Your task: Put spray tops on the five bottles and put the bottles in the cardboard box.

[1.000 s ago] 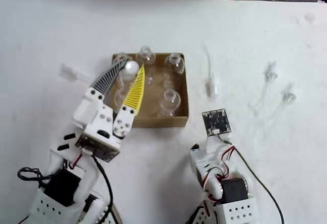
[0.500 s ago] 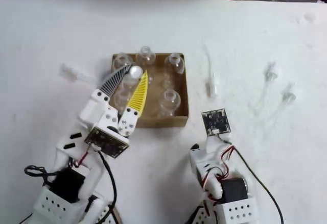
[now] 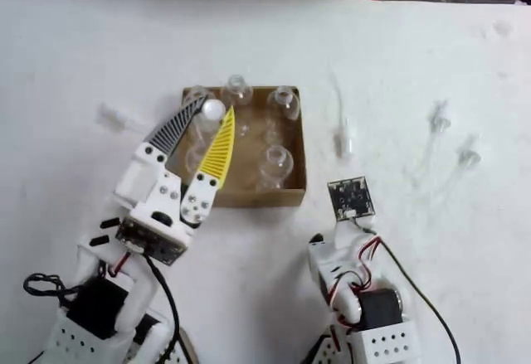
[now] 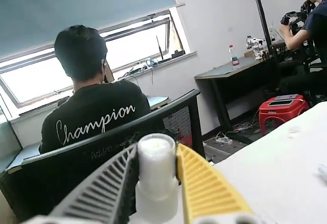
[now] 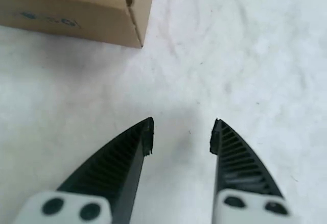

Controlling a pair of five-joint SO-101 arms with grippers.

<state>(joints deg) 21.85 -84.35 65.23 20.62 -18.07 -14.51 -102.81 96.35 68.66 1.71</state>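
Five bottles (image 3: 275,162): all are at the cardboard box (image 3: 290,190). Four clear ones stand inside it, three along the far wall and one at the near right corner. The fifth is at the near left corner, but I cannot tell if its base touches the box floor.
Held top (image 3: 199,155): a spray top is over the left part of the box, between the fingers of the left gripper (image 3: 214,107).
Spray top (image 4: 156,165): one white top is held. I cannot tell if it is on a bottle.
Left gripper: narrow, its grey and yellow fingers closed on both sides of the white top.
Right gripper (image 5: 181,134): wide, with nothing between its fingers. It is low over the bare table (image 5: 245,40), close to the near right corner of the box.
Loose spray tops (image 3: 342,138): four lie on the table, one to the left of the box, one just to its right, and two well apart on the far right.
Done, as I judge: four bottles stand in the box, but none of these has its top yet. For the fifth, I cannot tell if it stands on the box floor or has its top.
Left to do: the four bottles standing in the box seem to have open necks, so each needs the held top or one of the loose tops.
Doubt: the glass is clear, so the necks are hard to read.
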